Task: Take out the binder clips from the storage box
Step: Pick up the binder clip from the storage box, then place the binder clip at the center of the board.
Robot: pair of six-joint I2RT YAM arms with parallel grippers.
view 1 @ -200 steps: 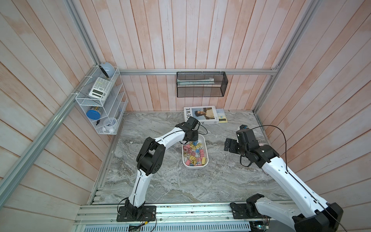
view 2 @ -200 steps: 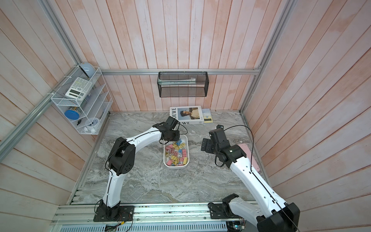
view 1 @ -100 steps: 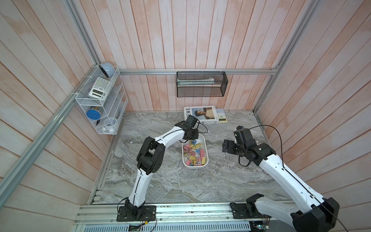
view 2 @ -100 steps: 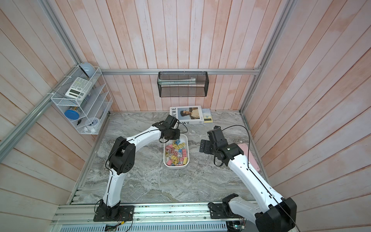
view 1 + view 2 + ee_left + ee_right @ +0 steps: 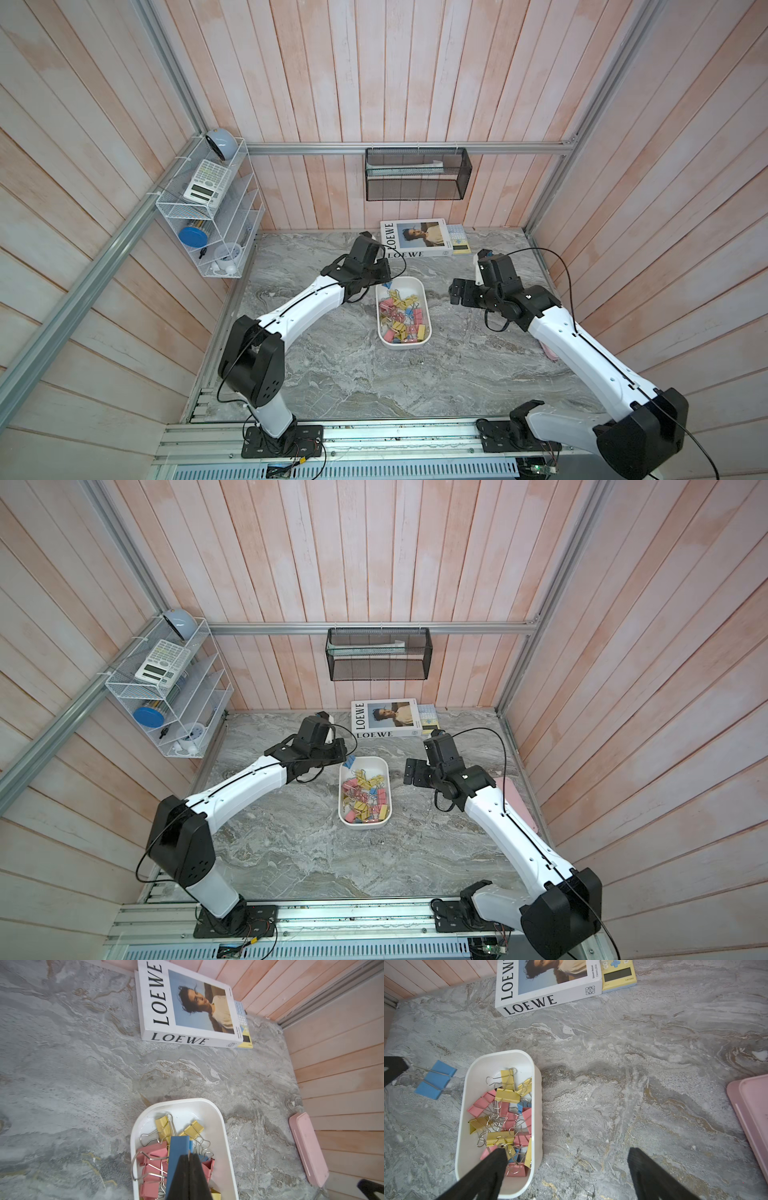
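The clips (image 5: 402, 316) are folded metal wedges in matte pink, yellow and blue with thin silver wire loops, tangled in a heap in the box (image 5: 423, 291), a smooth white plastic tray with rounded corners on the grey marbled table (image 5: 353, 374). The left gripper (image 5: 189, 1156) is pinched tight on the wire handle of one blue clip (image 5: 436, 1079), which hangs at the box's far corner, clear of the heap. The right gripper (image 5: 566, 1151) is spread wide and holds nothing, beside the box

Pastel binder clips (image 5: 506, 1113) heap in white storage box (image 5: 466, 1159); one blue clip (image 5: 436, 1079) beside it.
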